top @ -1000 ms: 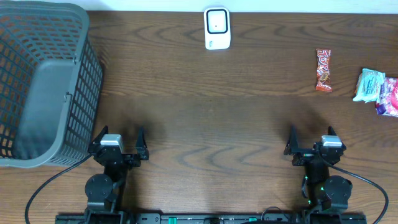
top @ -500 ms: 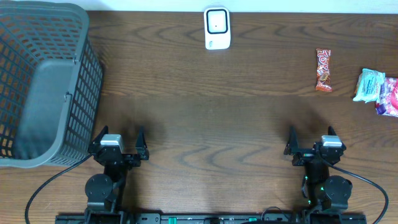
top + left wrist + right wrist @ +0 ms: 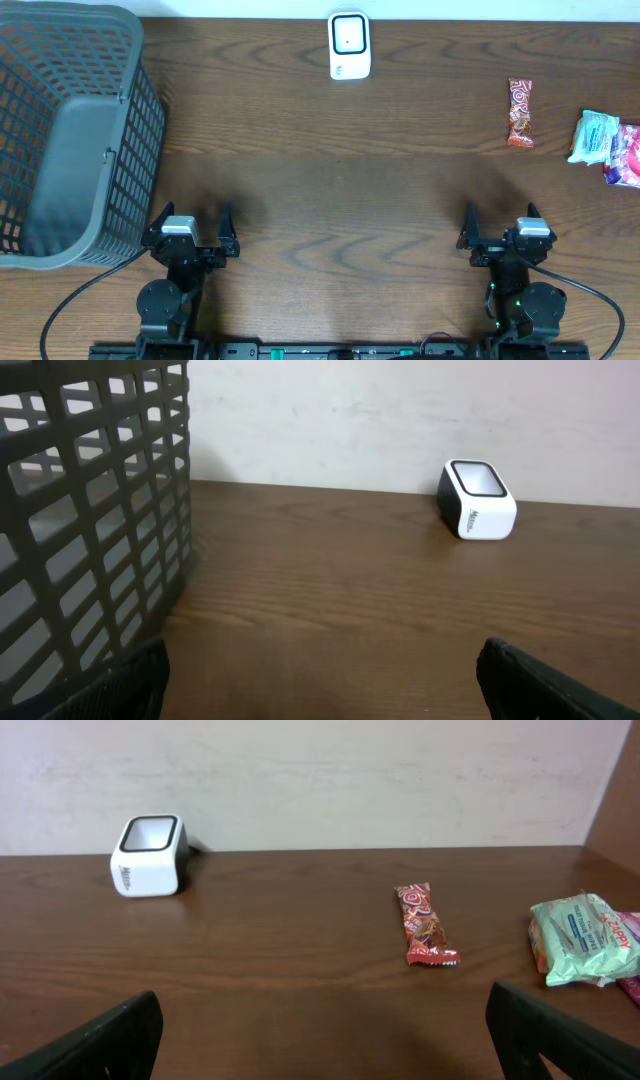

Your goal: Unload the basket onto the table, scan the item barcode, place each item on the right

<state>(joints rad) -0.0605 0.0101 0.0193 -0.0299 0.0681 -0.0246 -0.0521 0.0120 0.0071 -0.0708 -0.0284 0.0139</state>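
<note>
The likeliest trouble is sitting in the pick itself. The red candy bar [image 3: 520,112], probably the item to scan, is lying flat on the wooden table [image 3: 330,170], well right of the white barcode scanner [image 3: 349,45] and nearer the arms. Fingers coming down on it could be skidding off the glossy wrapper or crushing it. A barcode facing away from the scanner's window would be failing to read. Farther right of the scanner, a green packet [image 3: 594,136] and a pink packet [image 3: 625,155] are crowding together, risking a nudge. The left gripper [image 3: 193,224] and right gripper [image 3: 500,224] are standing spread wide, grasping and touching nothing, well short of the scanner.
</note>
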